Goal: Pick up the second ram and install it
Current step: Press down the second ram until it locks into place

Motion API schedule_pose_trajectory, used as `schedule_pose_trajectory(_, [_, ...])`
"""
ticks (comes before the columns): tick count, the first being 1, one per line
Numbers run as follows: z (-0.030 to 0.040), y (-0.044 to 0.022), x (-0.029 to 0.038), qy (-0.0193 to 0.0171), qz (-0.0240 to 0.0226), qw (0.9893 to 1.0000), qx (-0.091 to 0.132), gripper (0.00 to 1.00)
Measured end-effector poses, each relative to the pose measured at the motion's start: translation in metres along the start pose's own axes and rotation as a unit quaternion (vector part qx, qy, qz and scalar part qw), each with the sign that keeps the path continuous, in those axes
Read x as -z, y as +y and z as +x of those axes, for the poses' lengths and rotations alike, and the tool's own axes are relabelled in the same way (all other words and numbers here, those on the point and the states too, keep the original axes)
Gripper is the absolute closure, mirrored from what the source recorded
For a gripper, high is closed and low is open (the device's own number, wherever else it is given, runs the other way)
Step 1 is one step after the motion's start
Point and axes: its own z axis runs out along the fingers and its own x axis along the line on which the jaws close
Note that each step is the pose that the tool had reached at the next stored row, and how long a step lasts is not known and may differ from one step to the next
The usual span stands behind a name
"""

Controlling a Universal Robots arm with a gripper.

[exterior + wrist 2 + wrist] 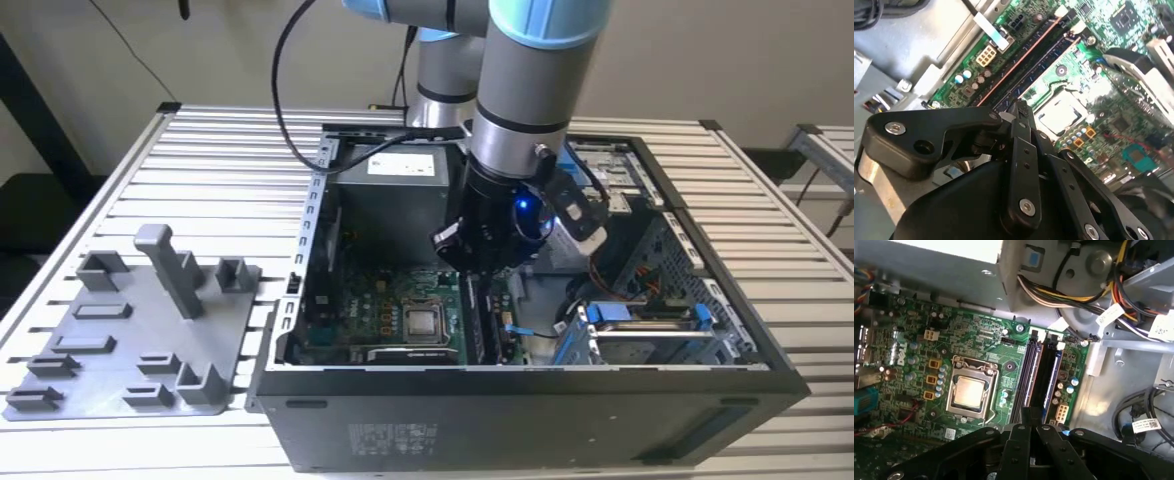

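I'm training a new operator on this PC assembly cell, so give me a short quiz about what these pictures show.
1. True or false: the claw is inside the open computer case.
2. What lies beside the long memory slots on the motherboard? A) the silver processor B) a screwdriver C) a coin
3. Fill in: the gray tray sits on the exterior view's ____ of the case.

Key: 1 true; 2 A; 3 left.

Inside the computer case (310, 210), the gripper (1030, 412) hangs over the memory slots (1041, 372). Beside them, a drive cage (641, 335) and cables (1054, 292) narrow the room; the processor (970, 391) side is open.
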Motion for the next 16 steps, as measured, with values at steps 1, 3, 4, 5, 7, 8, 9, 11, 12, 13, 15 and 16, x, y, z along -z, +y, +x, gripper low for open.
schedule_pose_trajectory(1, [0.0,0.0,0.0,-0.0002,0.0001,1.0,0.009,0.89])
schedule_pose_trajectory(3, [0.0,0.0001,-0.0001,-0.0007,0.0001,0.9997,0.025,0.89])
schedule_pose_trajectory(4, [0.0,0.0001,-0.0002,-0.0009,0.0002,0.9995,0.032,0.89])
schedule_pose_trajectory(5, [0.0001,0.0001,-0.0002,-0.0011,0.0002,0.9992,0.039,0.89])
schedule_pose_trajectory(7, [0.0002,0.0002,-0.0004,-0.0015,0.0003,0.9985,0.054,0.89])
schedule_pose_trajectory(8, [0.0002,0.0003,-0.0006,-0.0017,0.0003,0.9981,0.062,0.89])
schedule_pose_trajectory(9, [0.0002,0.0003,-0.0008,-0.0019,0.0004,0.9976,0.069,0.89])
schedule_pose_trajectory(11, [0.0003,0.0004,-0.0012,-0.0023,0.0005,0.9964,0.085,0.89])
schedule_pose_trajectory(12, [0.0003,0.0005,-0.0014,-0.0025,0.0005,0.9958,0.092,0.89])
schedule_pose_trajectory(13, [0.0004,0.0006,-0.0017,-0.0028,0.0005,0.9951,0.099,0.89])
schedule_pose_trajectory(15, [0.0008,0.0008,-0.0022,-0.0031,0.0006,0.9938,0.111,0.89])
schedule_pose_trajectory(16, [0.0011,0.001,-0.0024,-0.0032,0.0007,0.9932,0.116,0.89])
